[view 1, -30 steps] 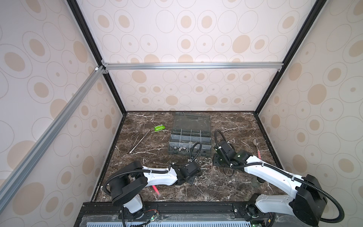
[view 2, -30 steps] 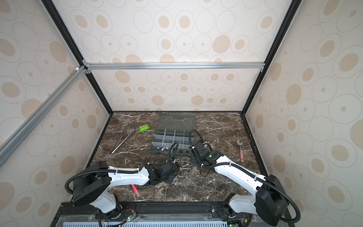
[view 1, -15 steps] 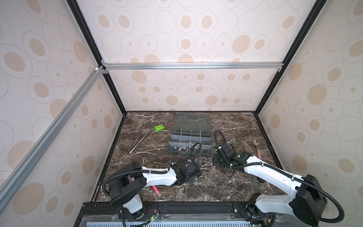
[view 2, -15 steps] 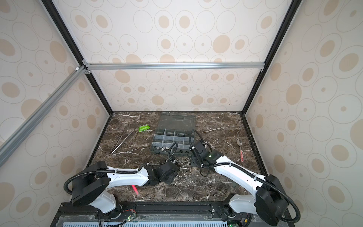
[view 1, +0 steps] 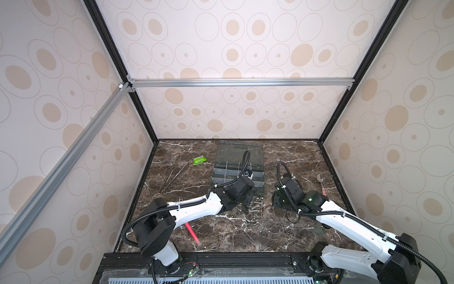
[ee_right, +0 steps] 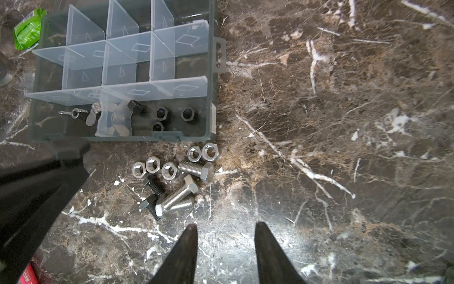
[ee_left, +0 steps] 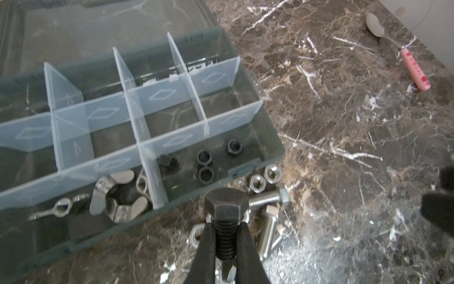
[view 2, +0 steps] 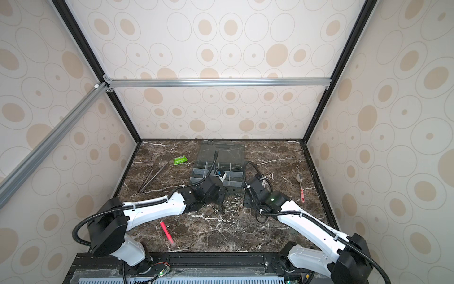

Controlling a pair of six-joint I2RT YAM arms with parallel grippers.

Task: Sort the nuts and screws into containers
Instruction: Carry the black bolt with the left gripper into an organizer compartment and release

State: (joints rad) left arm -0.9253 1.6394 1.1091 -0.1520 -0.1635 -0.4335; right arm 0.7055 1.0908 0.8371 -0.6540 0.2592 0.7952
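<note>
My left gripper is shut on the threaded shank of a black screw, held just above the loose pile in front of the organiser box. Silver screws, two black screws and several silver nuts lie on the marble by the box's near wall. One near container holds black nuts, its neighbour winged nuts. My right gripper stands open over bare marble beside the pile. In both top views the left wrist hides its fingers.
A green packet and long tweezers lie left of the box. A pink pen lies near the front under the left arm. A spoon with a pink handle rests at the right. The box's clear lid lies open behind it.
My left gripper has closed on the black screw and moved up and towards the organiser box. The right arm has shifted a little up and to the right.
</note>
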